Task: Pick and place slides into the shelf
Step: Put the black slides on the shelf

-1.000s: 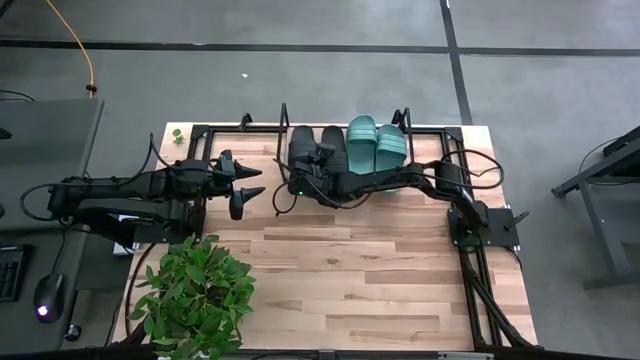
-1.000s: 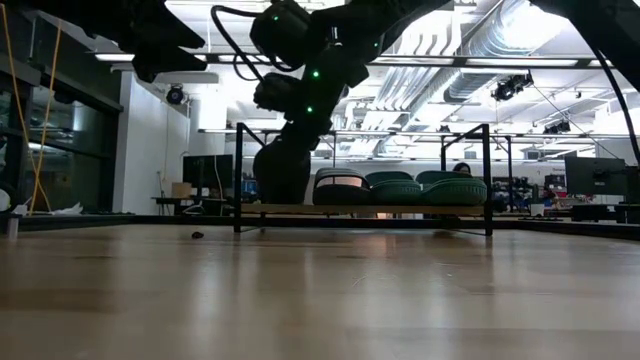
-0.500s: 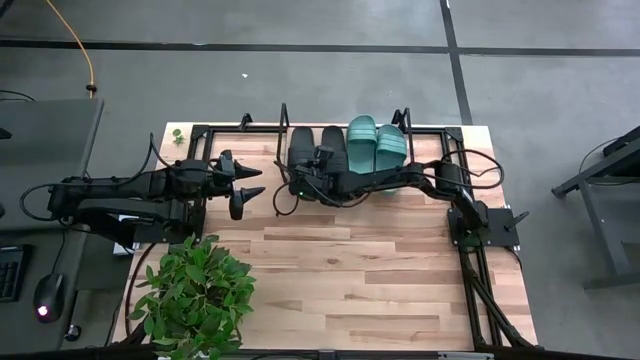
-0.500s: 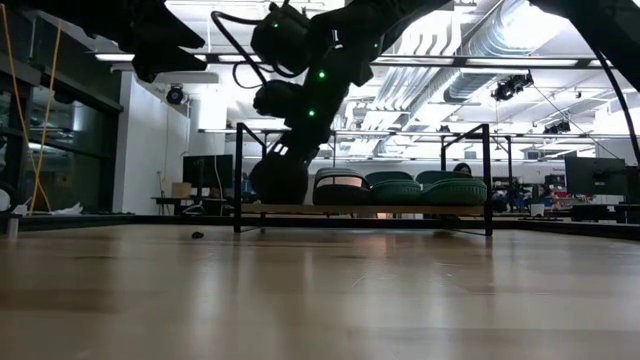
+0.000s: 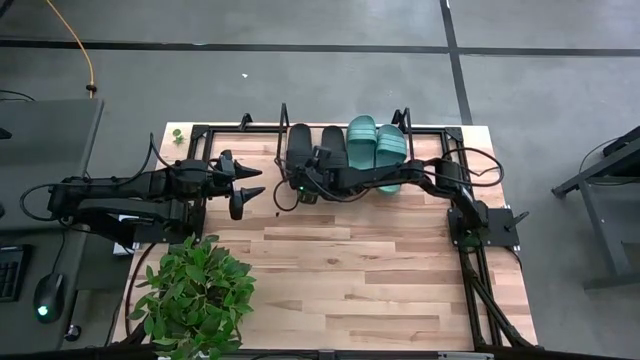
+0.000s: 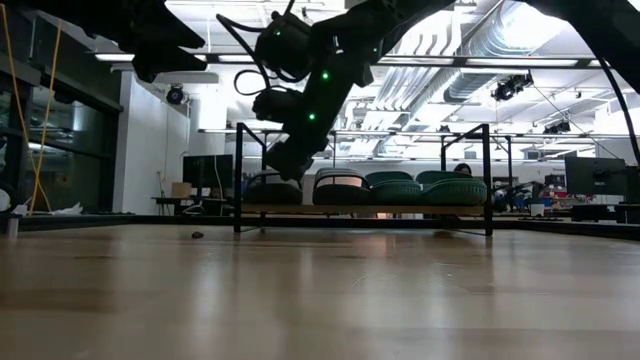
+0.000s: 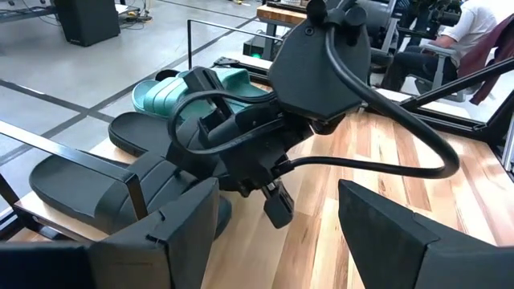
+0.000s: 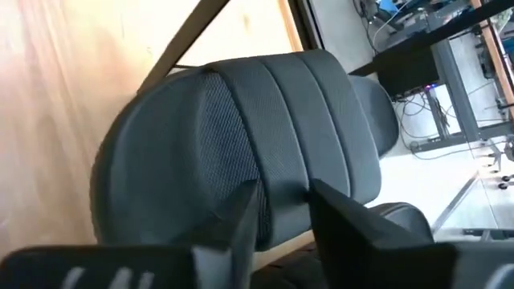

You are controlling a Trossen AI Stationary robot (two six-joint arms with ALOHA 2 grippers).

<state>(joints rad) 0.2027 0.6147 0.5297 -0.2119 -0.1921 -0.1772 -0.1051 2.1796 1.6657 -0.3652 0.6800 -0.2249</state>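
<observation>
Down comes the right arm's wrist since a second ago, and the black slide it was lowering at the shelf's left end now lies flat on the board. Nearest the low camera, bare worktop [image 6: 320,300] runs out to the rack. From above, a potted plant [image 5: 195,295] sits at the near left corner of the worktop, well apart from everything else. Next out, the left gripper [image 5: 245,187] hovers over the left side of the worktop, short of the shelf, its jaws spread and holding nothing; its wrist view shows the two dark fingers [image 7: 169,229] wide apart.

Just beyond it, the right gripper [image 5: 298,178] hangs at the front edge of the shelf [image 5: 262,128], over the heel of the leftmost black slide [image 5: 299,145]. In the right wrist view the fingers [image 8: 241,213] stand parted just above that slide's wide strap [image 8: 257,136], and I cannot tell whether they touch it; the slide is let go, resting on the board.

On the shelf itself, all four slides sit side by side: the second black slide [image 5: 332,142] just beside the first, then two teal slides [image 5: 376,140] towards the right end. Through the low view they line up between the black end frames [image 6: 238,178], with the room behind.
</observation>
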